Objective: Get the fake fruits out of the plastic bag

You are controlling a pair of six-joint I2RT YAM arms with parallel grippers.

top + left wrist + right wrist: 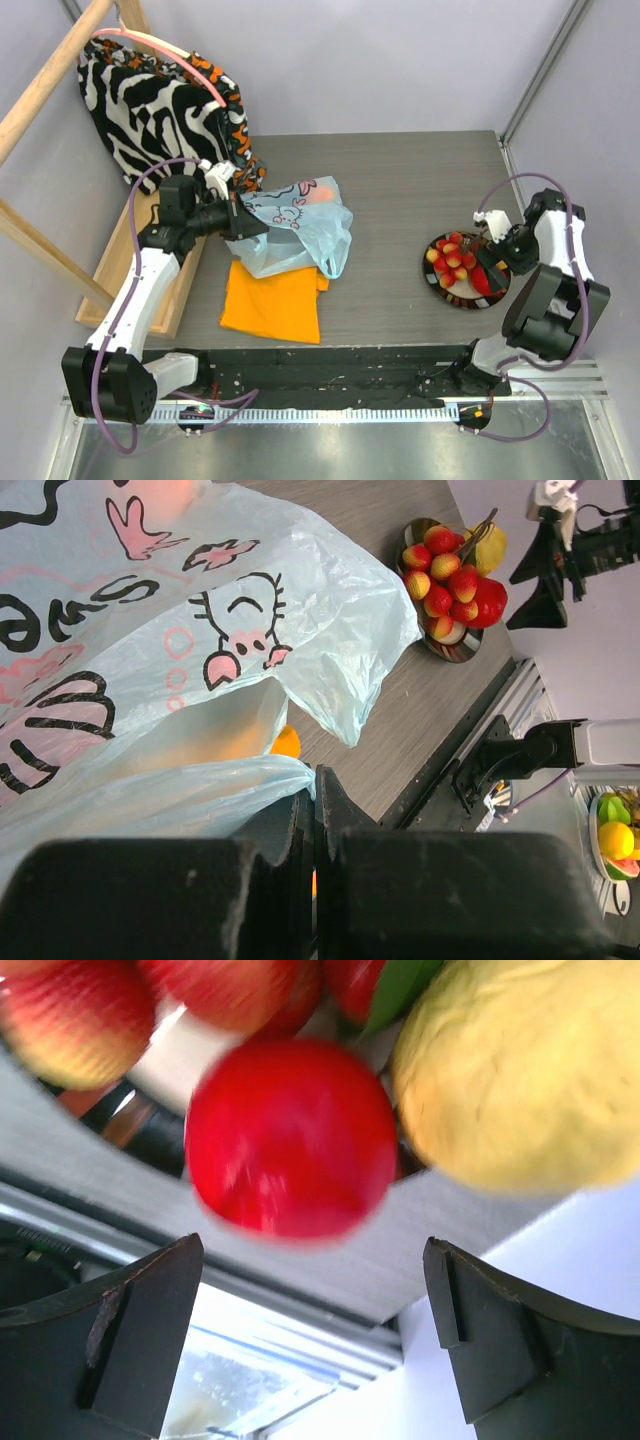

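Observation:
The pale blue plastic bag (300, 228) (200, 630) lies at the table's middle-left. My left gripper (243, 212) (315, 780) is shut on a pinch of its edge. An orange fruit (322, 193) (168, 494) shows through the film at the bag's far end. On the right a dark plate (440, 296) (452, 652) holds a bunch of small, round red-and-yellow fruits (452, 258) (440, 575) (70, 1010), a yellow lemon (487, 546) (520, 1070) and a red apple (490, 281) (488, 598) (290, 1140). My right gripper (493, 262) (312, 1250) stands open just over the apple, holding nothing.
An orange folded cloth (272, 302) lies under the bag's near side. A zebra-striped cloth (160, 100) hangs on a wooden frame at the back left, and a wooden tray (118, 268) sits beneath the left arm. The table's right edge runs close beside the plate.

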